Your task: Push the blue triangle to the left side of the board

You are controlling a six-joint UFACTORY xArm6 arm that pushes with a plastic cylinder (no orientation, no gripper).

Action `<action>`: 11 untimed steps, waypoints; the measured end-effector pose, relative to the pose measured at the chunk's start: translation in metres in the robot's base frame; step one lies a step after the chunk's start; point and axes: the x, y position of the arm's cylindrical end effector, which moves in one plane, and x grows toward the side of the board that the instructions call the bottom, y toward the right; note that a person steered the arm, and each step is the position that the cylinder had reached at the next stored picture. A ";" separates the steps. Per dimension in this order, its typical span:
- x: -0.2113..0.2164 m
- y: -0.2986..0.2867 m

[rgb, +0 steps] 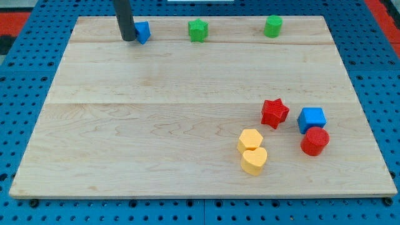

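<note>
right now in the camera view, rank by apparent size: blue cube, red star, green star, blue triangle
1. blue cube and red star: look alike, nearer the view's bottom
2. green star
3. blue triangle, partly hidden behind my tip

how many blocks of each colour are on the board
blue: 2, the blue triangle beside my tip and the blue cube
green: 2, green star, green cylinder
red: 2, red star, red cylinder
yellow: 2, yellow hexagon, yellow heart
total: 8
</note>
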 end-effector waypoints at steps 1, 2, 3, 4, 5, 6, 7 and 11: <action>0.019 0.002; 0.018 0.052; 0.006 0.094; -0.025 0.087; -0.027 0.042; -0.035 -0.003; -0.012 0.048; 0.140 0.406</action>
